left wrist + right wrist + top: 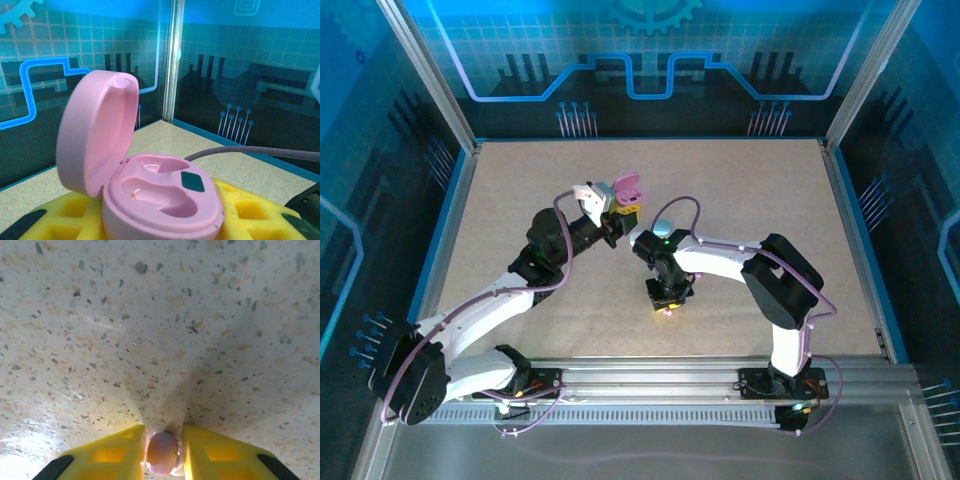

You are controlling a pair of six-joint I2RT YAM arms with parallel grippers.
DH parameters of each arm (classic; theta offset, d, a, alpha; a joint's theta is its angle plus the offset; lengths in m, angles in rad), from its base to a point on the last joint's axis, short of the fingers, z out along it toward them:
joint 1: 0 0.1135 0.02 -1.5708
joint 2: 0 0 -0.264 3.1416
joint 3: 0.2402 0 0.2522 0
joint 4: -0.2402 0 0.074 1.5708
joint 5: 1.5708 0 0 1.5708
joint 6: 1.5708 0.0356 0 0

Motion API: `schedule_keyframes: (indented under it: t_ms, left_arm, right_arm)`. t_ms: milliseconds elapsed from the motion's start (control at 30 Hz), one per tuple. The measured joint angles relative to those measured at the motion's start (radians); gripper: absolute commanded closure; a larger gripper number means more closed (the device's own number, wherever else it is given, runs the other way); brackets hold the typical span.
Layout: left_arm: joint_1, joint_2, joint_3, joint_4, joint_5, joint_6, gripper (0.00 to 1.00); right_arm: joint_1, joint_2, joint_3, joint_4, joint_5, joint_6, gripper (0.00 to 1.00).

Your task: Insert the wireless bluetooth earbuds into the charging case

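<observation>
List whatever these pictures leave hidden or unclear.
- Right wrist view: the earbud is cut off below by the frame edge; whether the right hand grips it is unclear.
- Left wrist view: the case is hidden underneath by yellow fingers and the frame edge.
- Top view: the earbud is too small to make out.

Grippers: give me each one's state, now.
Left gripper: closed on the pink charging case, lid open.
Right gripper: closing on a pinkish earbud, down at the table.
</observation>
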Motion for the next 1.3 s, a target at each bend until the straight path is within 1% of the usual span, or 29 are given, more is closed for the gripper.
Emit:
schedule_keyframes:
  t_ms: [267,367,633,767,867,967,1033,1133,1300]
  left_arm:
    - [0.000,0.000,0.000,0.000,0.000,0.000,0.70]
    - [0.000,0.000,0.000,0.000,0.000,0.000,0.70]
    - [0.000,-0.002,0.000,-0.001,-0.001,0.000,0.70]
    - [0.000,-0.004,0.000,-0.001,-0.002,0.000,0.70]
    - [0.000,-0.004,0.000,-0.003,-0.004,0.000,0.70]
    - [0.000,-0.004,0.000,-0.003,-0.003,-0.002,0.70]
    - [0.000,-0.003,0.000,-0.003,-0.002,-0.003,0.70]
    - [0.000,0.000,0.000,-0.002,0.012,-0.004,0.70]
    - [0.001,0.024,0.000,-0.002,0.058,-0.008,0.69]
  right_arm:
    - [0.013,0.006,0.006,-0.014,0.006,0.004,0.74]
    - [0.016,0.006,0.007,-0.017,0.015,0.004,0.78]
    - [0.018,0.003,0.010,-0.018,0.018,0.010,0.79]
    - [-0.012,-0.079,-0.037,0.035,-0.040,0.007,0.79]
    - [-0.099,-0.216,-0.111,0.119,-0.156,0.006,0.79]
    - [-0.243,-0.360,-0.185,0.248,-0.335,0.024,0.79]
    - [-0.332,-0.422,-0.210,0.334,-0.463,0.038,0.79]
    - [-0.425,-0.459,-0.212,0.431,-0.657,0.050,0.79]
    - [-0.523,-0.459,-0.187,0.515,-0.933,0.073,0.78]
